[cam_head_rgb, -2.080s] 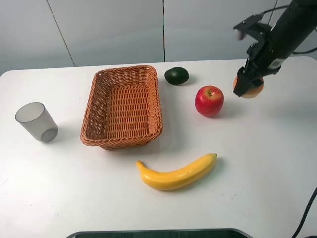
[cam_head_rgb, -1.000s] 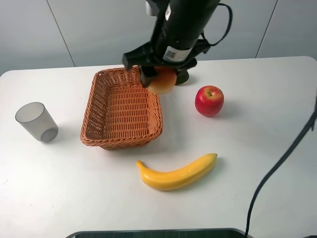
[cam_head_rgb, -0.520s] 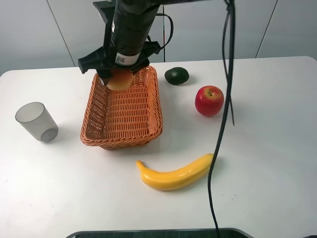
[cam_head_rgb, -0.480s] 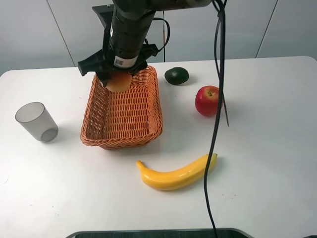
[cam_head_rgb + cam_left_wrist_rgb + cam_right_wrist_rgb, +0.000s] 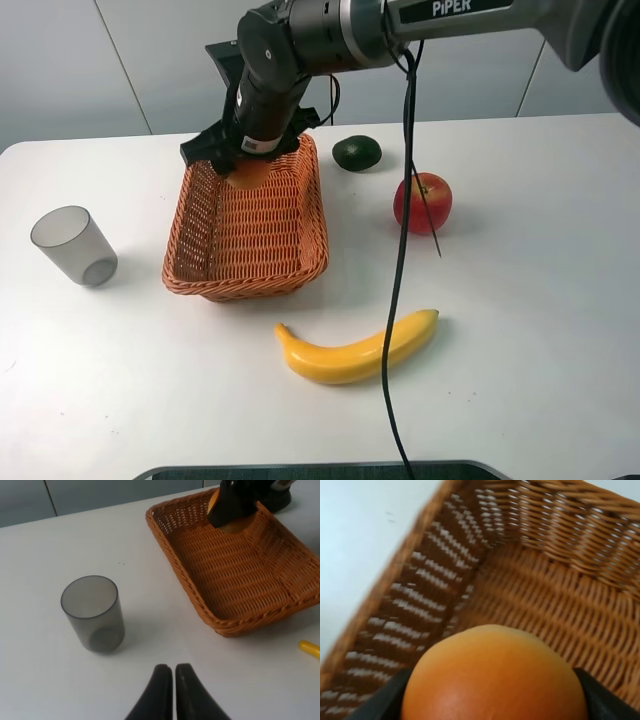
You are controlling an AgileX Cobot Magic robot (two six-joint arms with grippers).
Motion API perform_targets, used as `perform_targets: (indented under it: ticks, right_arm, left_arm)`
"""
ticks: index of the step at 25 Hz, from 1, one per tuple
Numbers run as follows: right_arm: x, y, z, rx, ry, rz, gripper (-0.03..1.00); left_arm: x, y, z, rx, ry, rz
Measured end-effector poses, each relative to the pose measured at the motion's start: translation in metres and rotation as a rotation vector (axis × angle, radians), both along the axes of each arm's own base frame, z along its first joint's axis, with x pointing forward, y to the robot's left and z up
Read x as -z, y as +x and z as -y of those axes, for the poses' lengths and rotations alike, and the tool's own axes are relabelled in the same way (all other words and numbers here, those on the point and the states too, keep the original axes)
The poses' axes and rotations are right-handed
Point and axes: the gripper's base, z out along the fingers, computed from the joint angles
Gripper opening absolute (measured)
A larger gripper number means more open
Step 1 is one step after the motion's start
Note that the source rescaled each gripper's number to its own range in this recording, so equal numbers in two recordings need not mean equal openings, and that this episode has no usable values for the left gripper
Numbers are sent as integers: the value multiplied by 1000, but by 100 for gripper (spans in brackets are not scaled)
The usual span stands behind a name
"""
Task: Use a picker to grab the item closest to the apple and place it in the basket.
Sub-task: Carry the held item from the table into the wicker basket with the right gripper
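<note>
The right pincer (image 5: pixel 247 168) is clamped on a smooth, round orange fruit (image 5: pixel 495 675) at the far end of the basket (image 5: pixel 246 291). The left pincer (image 5: pixel 169 677) is together.

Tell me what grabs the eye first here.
The black right gripper, shut on an orange fruit, hangs at the far end of the basket. To the basket's right sit a red apple and a dark green fruit. A banana lies in front of it, and a grey cup stands to its left.
</note>
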Motion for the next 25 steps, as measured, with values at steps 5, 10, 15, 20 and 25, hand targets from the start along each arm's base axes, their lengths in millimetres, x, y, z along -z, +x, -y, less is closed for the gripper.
perform_targets:
  ticks: [5, 10, 15, 20, 25]
  right_arm:
    - [19, 2, 0, 1, -30, -24, 0]
    - [20, 2, 0, -2, -33, -22, 0]
    - [30, 2, 0, -4, -53, -34, 0]
    - [34, 1, 1, -5, -72, -49, 67]
    - [28, 0, 1, -3, -52, -53, 99]
  left_arm:
    - [0, 0, 0, -1, -2, 0]
    - [0, 0, 0, -1, -2, 0]
    - [0, 0, 0, -1, -2, 0]
    - [0, 0, 0, -1, -2, 0]
    - [0, 0, 0, -1, -2, 0]
